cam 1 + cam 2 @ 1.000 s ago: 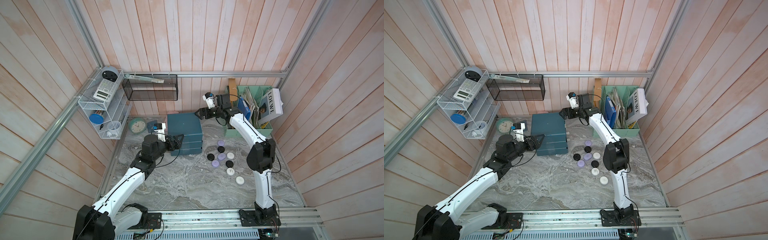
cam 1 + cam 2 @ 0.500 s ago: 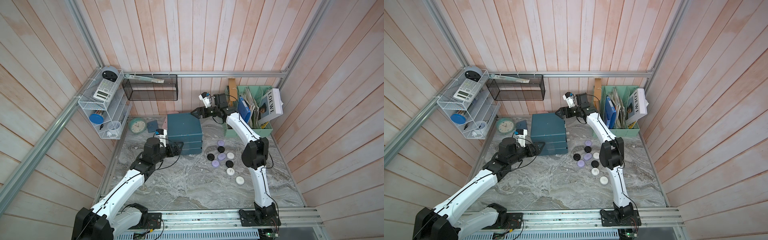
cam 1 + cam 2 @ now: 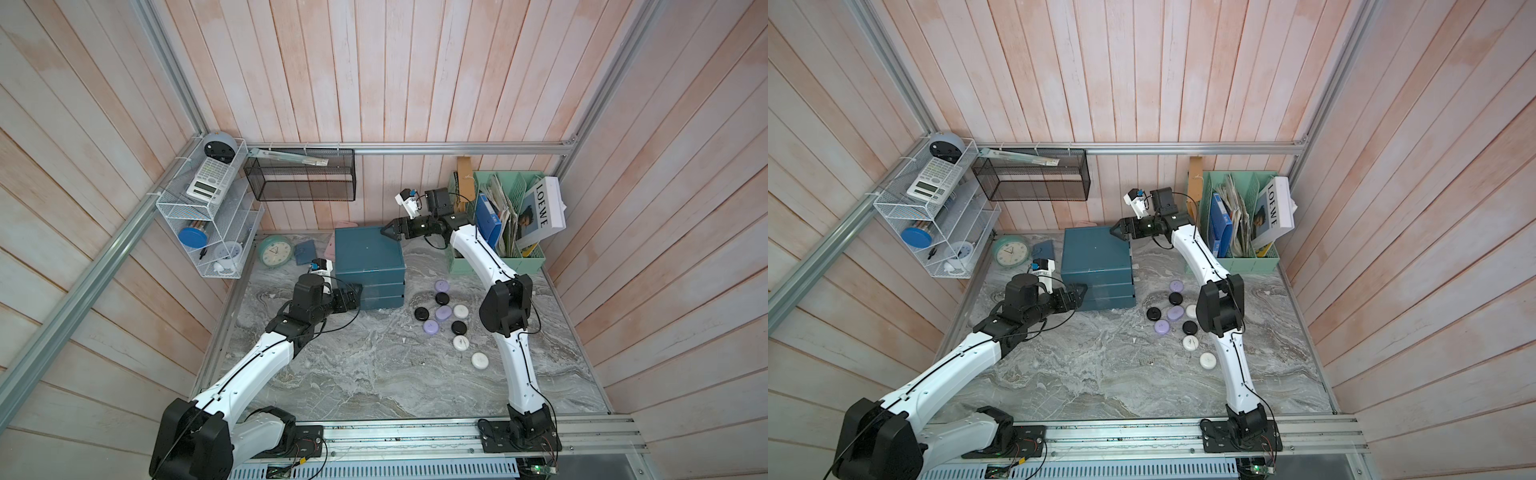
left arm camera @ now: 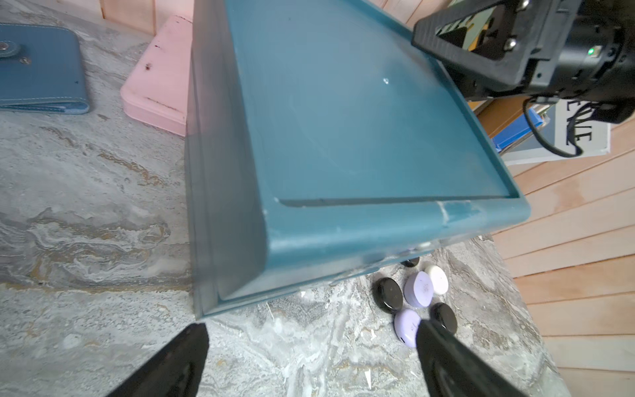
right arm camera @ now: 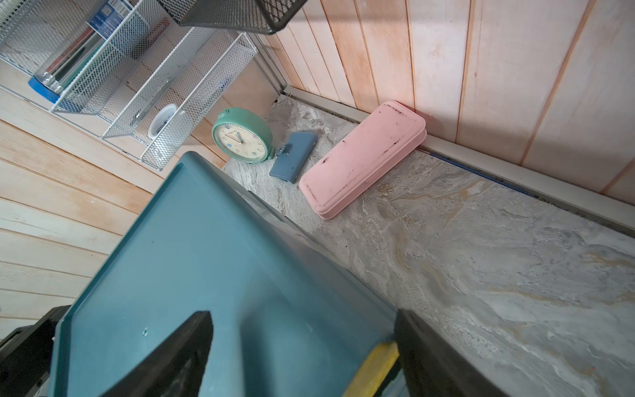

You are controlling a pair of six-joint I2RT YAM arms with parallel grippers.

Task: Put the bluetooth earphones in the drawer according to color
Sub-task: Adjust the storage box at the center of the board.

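- Bluetooth earphones [image 3: 443, 313]: nine round cases (three black, three white, three lilac). They lie flat in a loose cluster on the right half of the tabletop [image 3: 374, 374], between the drawer cabinet [image 3: 368, 253] and the right edge. None is stowed yet.
- Handling, as judged: the cases look small, light, rigid and glossy, so they may slip. They are best pinched from above across the rim, taking the outlying white ones first, since the middle cases lie touching or nearly so.
- Drawer cabinet: three stacked drawers, shut as far as can be seen. It stands near the tabletop's back edge with its fronts toward the right edge and the yellow drawer [image 5: 374, 367] uppermost. It is light plastic and likely to slide when a small handle is pulled — bracing would help.
- Right gripper [image 5: 302, 316]: jaws wide apart and empty, straddling the cabinet's top back right corner. Contact cannot be told.
- Left gripper [image 4: 311, 330]: jaws fully spread and empty, well above the table beside the cabinet's front left corner and just clear of it.
- Against the earlier frames: the right gripper has edged further over the cabinet's corner, and the left gripper has shifted a little toward the front corner. The cases and the cabinet are unmoved.
- Behind and to the left of the cabinet, along the back edge: a pink case [image 5: 364, 154], a blue wallet [image 5: 293, 156] and a mint-green clock [image 5: 240, 139].
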